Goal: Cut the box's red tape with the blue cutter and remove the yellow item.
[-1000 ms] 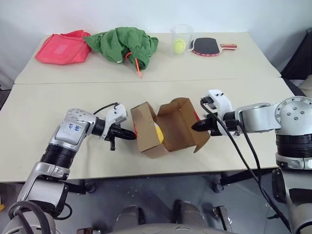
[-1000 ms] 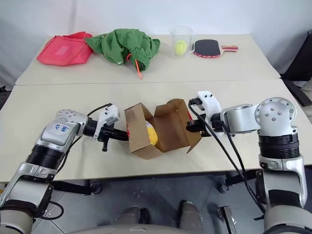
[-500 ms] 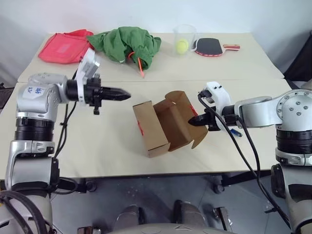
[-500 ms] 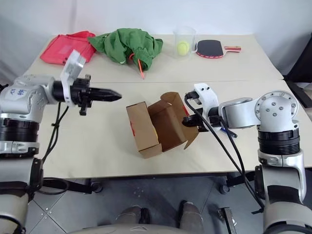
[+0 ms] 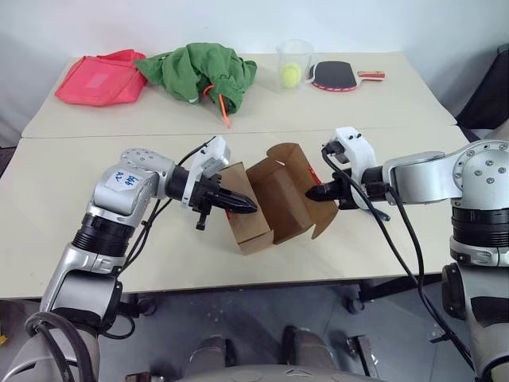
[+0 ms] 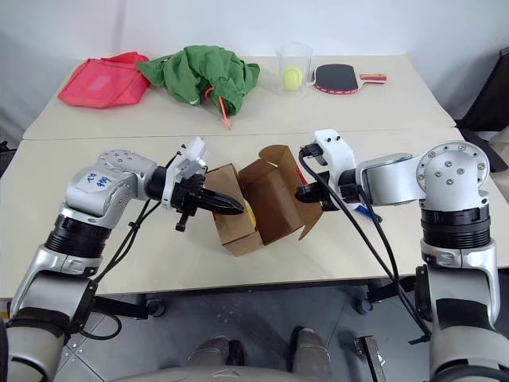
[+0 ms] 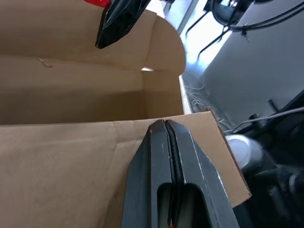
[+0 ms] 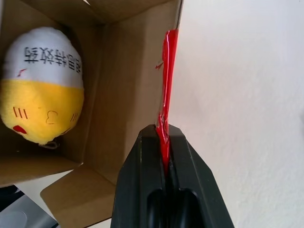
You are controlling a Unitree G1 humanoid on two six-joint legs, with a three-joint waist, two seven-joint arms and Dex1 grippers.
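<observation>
The brown box (image 5: 280, 191) lies open in the middle of the near table, its mouth turned toward my right arm. My right gripper (image 8: 161, 130) is shut on the edge of the box's right flap, pinching the strip of red tape (image 8: 166, 80) that runs along it. The yellow item (image 8: 40, 97), yellow below and white on top, rests inside the box. My left gripper (image 5: 251, 209) is shut with nothing between its fingers, and its tips rest over the box's left flap (image 7: 71, 161). A bit of the blue cutter (image 6: 362, 212) shows on the table under my right forearm.
On the far table lie a pink-red bag (image 5: 99, 78), a green cloth (image 5: 203, 68) with an orange-red stick (image 5: 223, 108), a clear cup (image 5: 294, 62) holding a yellow-green ball, and a paddle (image 5: 338, 76). A seam (image 5: 95, 135) divides the two tables.
My left gripper swung up and away to the left, then came back to the box. The right gripper kept its hold on the flap, and the box shifted slightly.
</observation>
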